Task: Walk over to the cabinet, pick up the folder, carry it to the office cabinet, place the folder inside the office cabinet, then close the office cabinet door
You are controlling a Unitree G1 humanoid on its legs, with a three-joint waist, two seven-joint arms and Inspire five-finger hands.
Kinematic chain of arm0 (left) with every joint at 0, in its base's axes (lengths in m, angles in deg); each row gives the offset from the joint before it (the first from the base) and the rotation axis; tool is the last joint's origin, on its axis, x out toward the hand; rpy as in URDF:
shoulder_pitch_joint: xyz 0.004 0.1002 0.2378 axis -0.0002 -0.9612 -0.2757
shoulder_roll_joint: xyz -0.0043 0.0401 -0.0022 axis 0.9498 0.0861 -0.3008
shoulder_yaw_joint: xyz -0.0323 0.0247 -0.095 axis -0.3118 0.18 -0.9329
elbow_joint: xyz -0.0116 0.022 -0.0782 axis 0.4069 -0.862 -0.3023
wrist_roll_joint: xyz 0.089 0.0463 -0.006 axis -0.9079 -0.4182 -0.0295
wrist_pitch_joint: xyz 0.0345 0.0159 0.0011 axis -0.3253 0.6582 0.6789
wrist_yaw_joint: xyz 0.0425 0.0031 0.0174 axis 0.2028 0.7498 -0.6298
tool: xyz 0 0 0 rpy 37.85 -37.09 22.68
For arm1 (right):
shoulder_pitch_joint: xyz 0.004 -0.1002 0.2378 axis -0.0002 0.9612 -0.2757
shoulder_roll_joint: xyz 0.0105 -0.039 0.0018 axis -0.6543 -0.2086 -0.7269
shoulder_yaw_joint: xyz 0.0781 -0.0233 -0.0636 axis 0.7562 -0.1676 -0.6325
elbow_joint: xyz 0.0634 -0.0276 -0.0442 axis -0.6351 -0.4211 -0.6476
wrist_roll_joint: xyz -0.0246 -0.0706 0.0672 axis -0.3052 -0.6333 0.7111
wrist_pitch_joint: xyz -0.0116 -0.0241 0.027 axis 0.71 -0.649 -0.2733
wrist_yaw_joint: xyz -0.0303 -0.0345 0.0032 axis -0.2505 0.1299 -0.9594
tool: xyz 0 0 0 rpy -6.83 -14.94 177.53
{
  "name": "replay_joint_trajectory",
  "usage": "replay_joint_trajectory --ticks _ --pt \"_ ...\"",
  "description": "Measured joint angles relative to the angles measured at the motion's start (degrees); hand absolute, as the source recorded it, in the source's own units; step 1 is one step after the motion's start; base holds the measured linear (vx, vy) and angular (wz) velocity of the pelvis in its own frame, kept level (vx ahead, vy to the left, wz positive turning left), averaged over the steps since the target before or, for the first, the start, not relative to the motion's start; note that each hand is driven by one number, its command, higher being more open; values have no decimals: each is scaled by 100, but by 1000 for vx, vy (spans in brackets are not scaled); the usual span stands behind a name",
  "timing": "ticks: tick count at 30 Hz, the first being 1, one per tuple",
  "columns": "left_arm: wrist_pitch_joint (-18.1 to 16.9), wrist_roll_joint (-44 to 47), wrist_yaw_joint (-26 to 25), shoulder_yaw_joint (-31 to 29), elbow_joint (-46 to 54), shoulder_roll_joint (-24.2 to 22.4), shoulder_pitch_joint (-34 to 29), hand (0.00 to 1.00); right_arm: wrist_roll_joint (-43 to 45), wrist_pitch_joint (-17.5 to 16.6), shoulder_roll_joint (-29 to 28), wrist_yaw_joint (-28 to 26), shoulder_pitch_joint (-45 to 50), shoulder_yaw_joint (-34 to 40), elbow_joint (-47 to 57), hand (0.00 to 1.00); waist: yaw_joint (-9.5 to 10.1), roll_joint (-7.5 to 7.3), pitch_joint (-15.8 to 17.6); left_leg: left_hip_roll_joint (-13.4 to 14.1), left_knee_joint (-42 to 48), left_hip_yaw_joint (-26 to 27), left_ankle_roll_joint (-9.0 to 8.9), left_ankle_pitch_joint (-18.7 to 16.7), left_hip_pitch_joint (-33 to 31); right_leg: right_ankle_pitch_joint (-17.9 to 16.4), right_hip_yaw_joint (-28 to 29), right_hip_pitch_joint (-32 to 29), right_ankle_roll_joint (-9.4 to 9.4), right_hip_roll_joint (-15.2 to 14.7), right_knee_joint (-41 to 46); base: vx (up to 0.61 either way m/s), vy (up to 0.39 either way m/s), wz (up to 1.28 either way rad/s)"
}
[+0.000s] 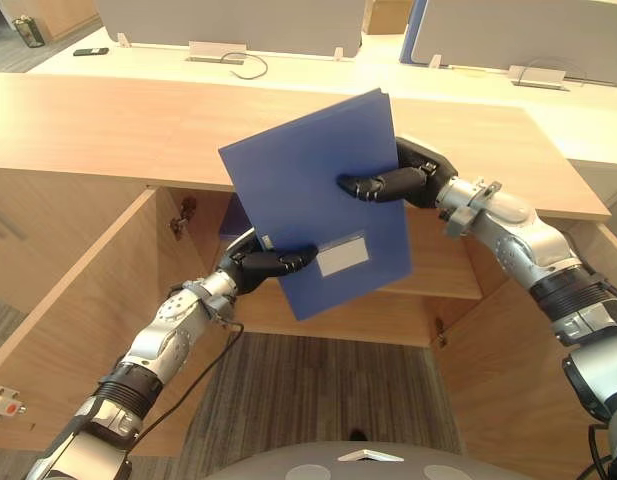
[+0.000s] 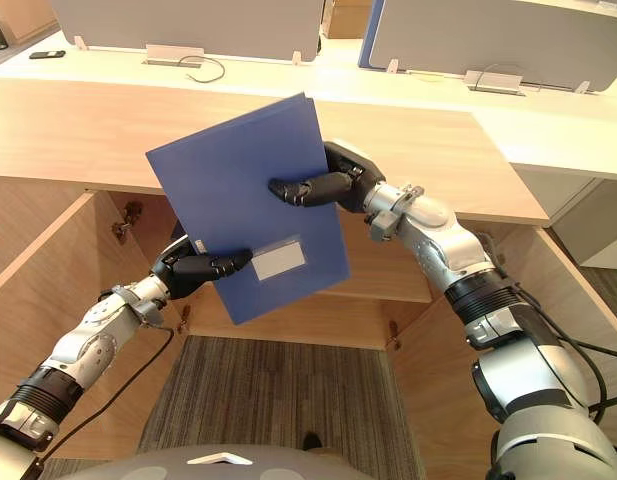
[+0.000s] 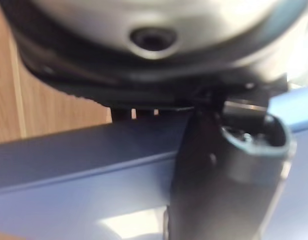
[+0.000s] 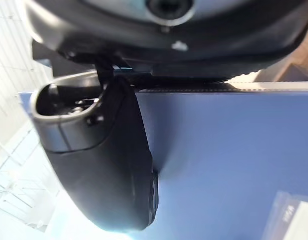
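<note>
A blue folder [image 1: 308, 185] with a white label [image 1: 343, 256] is held tilted in the air in front of the wooden cabinet [image 1: 108, 130]. My left hand [image 1: 260, 262] pinches its lower left edge, thumb over the front face. My right hand [image 1: 398, 182] pinches its upper right edge, thumb lying across the cover. The left wrist view shows the thumb [image 3: 218, 185] pressed on the blue folder [image 3: 84, 170]. In the right wrist view the thumb [image 4: 104, 165] lies on the folder [image 4: 218, 150]. Below the countertop the office cabinet stands with its doors open, its inside shelf [image 1: 438, 270] partly hidden behind the folder.
The left cabinet door [image 1: 68, 310] swings out toward me, and the right door [image 1: 508, 390] stands open at the right. Desks with grey partition screens [image 1: 228, 20] lie beyond the countertop. Striped grey carpet [image 1: 318, 390] covers the floor between the doors.
</note>
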Motion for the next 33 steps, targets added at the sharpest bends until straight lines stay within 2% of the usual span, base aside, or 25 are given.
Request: replay_joint_trajectory --ticks 2,5,10,14,16,18,20,22,23,25,29,31,33 --pt "0 14 12 -18 0 29 -37 100 190 57 -27 -1 433 38 153 0 25 -70 6 15 2 -41 -15 9 0 0 -78 23 0 12 0 -44 -66 10" --pt "0 9 210 41 18 155 -246 100 219 42 -107 3 805 138 542 0 1 -71 6 15 0 -41 -17 10 0 -1 -79 25 0 12 -1 -28 -31 0" --pt "-7 -256 574 90 341 298 -1123 100 -163 68 56 -42 1317 203 1156 0 -18 -83 6 21 -13 -40 -21 10 1 -1 -82 24 0 16 -2 -30 -28 0" --pt "-72 -1168 852 103 336 286 -1818 100 -648 149 201 -269 1530 41 1576 0 4 -101 8 13 -82 -40 -37 43 -4 -4 -82 -10 -3 16 -2 -52 -40 0" --pt "-138 -1718 972 103 97 121 -1997 100 -824 155 264 -359 1697 30 1761 0 70 -128 -2 9 -101 -40 -42 61 -58 -9 -82 -71 -4 15 -2 -52 -43 -1" --pt "-208 -2317 991 16 -480 -242 -2076 100 -1024 170 276 -383 1851 25 1822 0 139 -147 -12 -1 -108 -40 -43 91 -156 -9 -83 -173 -4 9 6 -45 -42 1" --pt "-166 -3185 857 -255 -1598 -828 -2130 100 -1295 285 277 -458 1975 -12 1834 0 142 -142 -9 -42 -123 -48 -48 116 -190 -10 -89 -220 -4 10 16 -44 -38 2" --pt "-167 -3716 801 -479 -2262 -1250 -2179 100 -1622 294 296 -515 2180 -24 1903 0 151 -134 -4 -40 -131 -48 -49 118 -193 -17 -88 -230 -14 13 26 0 0 0" --pt "-147 -4130 606 -668 -2748 -1506 -2162 100 -1690 372 342 -781 2265 -38 1897 0 151 -120 4 -44 -133 -48 -49 118 -197 -20 -89 -245 -16 13 40 0 0 0" --pt "-146 -4449 314 -1133 -3396 -1727 -2117 100 -1743 353 384 -1085 2467 -84 1892 0 151 -117 6 -41 -134 -63 -49 119 -215 -22 -129 -253 -14 16 39 0 0 0" --pt "-130 -4939 -628 -2237 -4411 -1776 -1857 100 -2078 158 -72 -965 2552 -13 1048 0 154 -7 30 -62 -90 -87 -52 136 -251 -69 -231 -285 23 -17 101 -67 -37 3" --pt "-127 -4941 -890 -2498 -4518 -1752 -1886 100 -2351 129 -334 -819 2553 105 514 0 201 50 65 -76 -82 -142 -54 152 -286 -106 -275 -337 24 -34 136 -91 -37 13" --pt "-68 -4885 -1130 -2736 -4594 -1794 -1898 100 -2900 116 -722 -451 2552 389 -255 0 290 111 94 -106 -92 -234 -46 214 -418 -110 -383 -434 25 -67 128 -72 -42 21"
